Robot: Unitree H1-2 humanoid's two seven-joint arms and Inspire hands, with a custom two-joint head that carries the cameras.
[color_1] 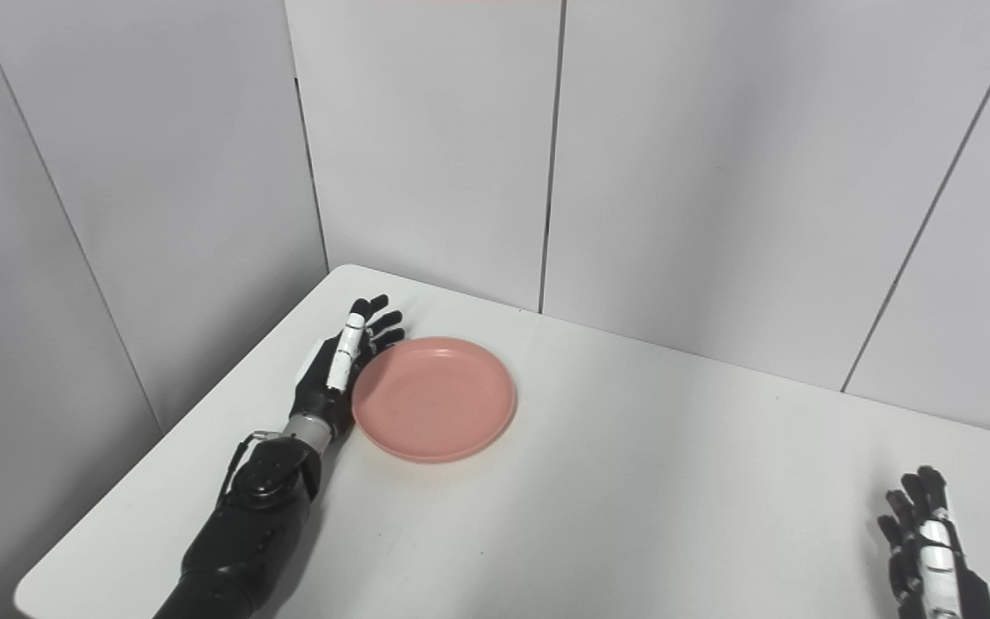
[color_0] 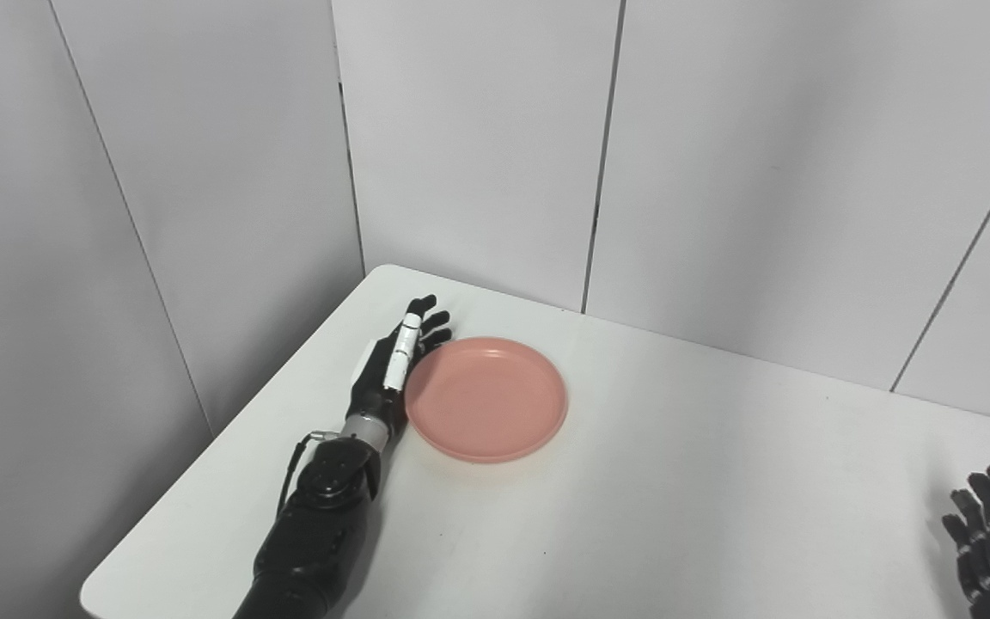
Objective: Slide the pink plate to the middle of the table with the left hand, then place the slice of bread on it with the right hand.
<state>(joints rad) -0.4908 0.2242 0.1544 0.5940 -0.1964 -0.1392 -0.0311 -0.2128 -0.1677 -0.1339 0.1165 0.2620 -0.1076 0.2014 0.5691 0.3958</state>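
Black-and-white fingers extended and apart, the robot's left hand (color_0: 392,365) stands edge-on against the left rim of the pink plate (color_0: 488,398), holding nothing and, by the look of it, touching that rim from the outside. The plate lies flat on the white table (color_0: 675,499), immediately to the right of the palm and near the table's far left corner, so it has not yet reached the middle. It appears to be a light, rigid dish with a shallow raised lip and a smooth underside; it would likely glide easily on the bare tabletop, and a sideways push low on the rim, where the hand now stands, seems the sensible place to act, since pressure higher up might tip it. Far off to the right, over the tabletop, the right hand (color_1: 925,546) waits with fingers spread and empty. Count: one plate, two hands. No slice of bread is clearly visible in either view; a small tan speck at the bottom right corner of the right eye view cannot be identified.
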